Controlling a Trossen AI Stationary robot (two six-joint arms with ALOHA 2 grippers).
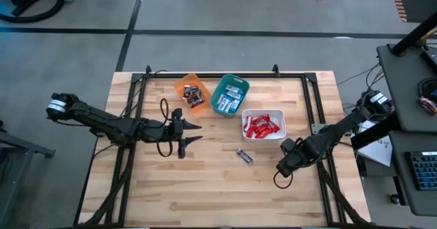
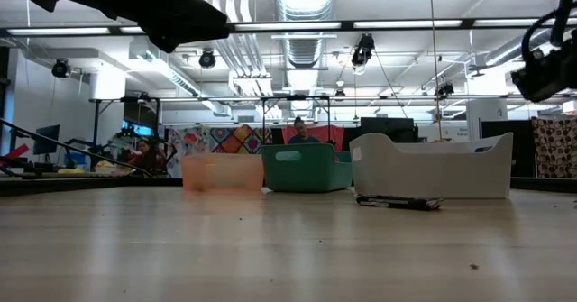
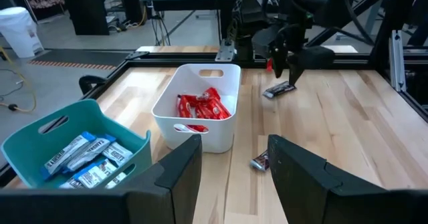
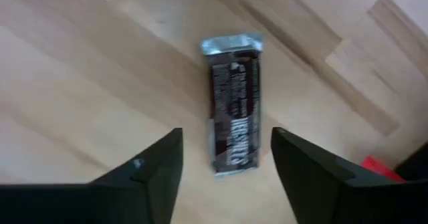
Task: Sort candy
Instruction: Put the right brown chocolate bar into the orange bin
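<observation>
Wooden desk [image 1: 205,188]: butcher-block top with a black frame along its edges.

Orange bin [image 1: 191,92]: far-left of the three bins; holds dark brown wrapped candy bars [image 1: 194,96].

Teal bin [image 1: 229,96]: middle of the row, just beside the orange bin; holds blue-and-white wrapped bars [image 1: 231,99], also seen in the left wrist view [image 3: 87,157].

White bin [image 1: 263,125]: right of the teal bin and nearer the desk's centre; holds red wrapped bars [image 1: 262,125].

Loose dark-wrapped bar [image 1: 244,156]: lies flat on the bare desk, just in front of the white bin and apart from it. In the low view it shows as a thin dark strip [image 2: 398,202] before the white bin.

Second dark bar [image 4: 235,114]: flat on the wood beneath the right claw, silver wrapper end showing; the left wrist view shows it on the desk under that claw [image 3: 279,89].

Left claw [image 1: 194,133]: over the desk left of centre, fingers spread apart, empty, pointing toward the bins.

Right claw [image 1: 282,169]: above the right part of the desk, fingers parted and off the bar, gripping nothing.
</observation>
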